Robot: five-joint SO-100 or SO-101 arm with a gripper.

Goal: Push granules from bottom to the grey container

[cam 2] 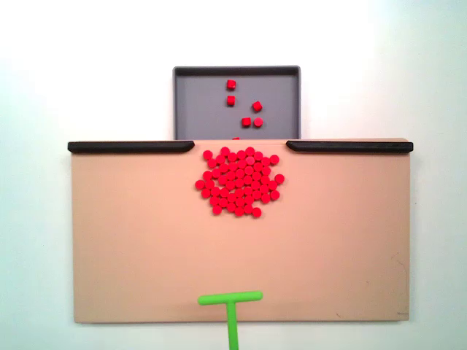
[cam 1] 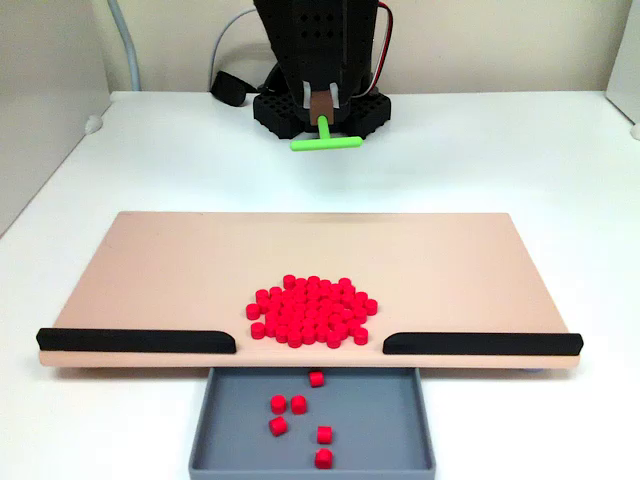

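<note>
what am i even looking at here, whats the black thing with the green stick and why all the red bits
The black thing is a small robot arm standing on a white table. Its end effector holds a green T-shaped pusher.

One fixed camera faces the arm from across the table; the other looks straight down, where the pusher enters from the bottom edge.

On the table lies a beige board with two black strips along one edge and a gap between them. A pile of little red granules sits near that gap. Just past it is a grey tray with a few granules already inside. The arm's job is to sweep the rest in.
</note>
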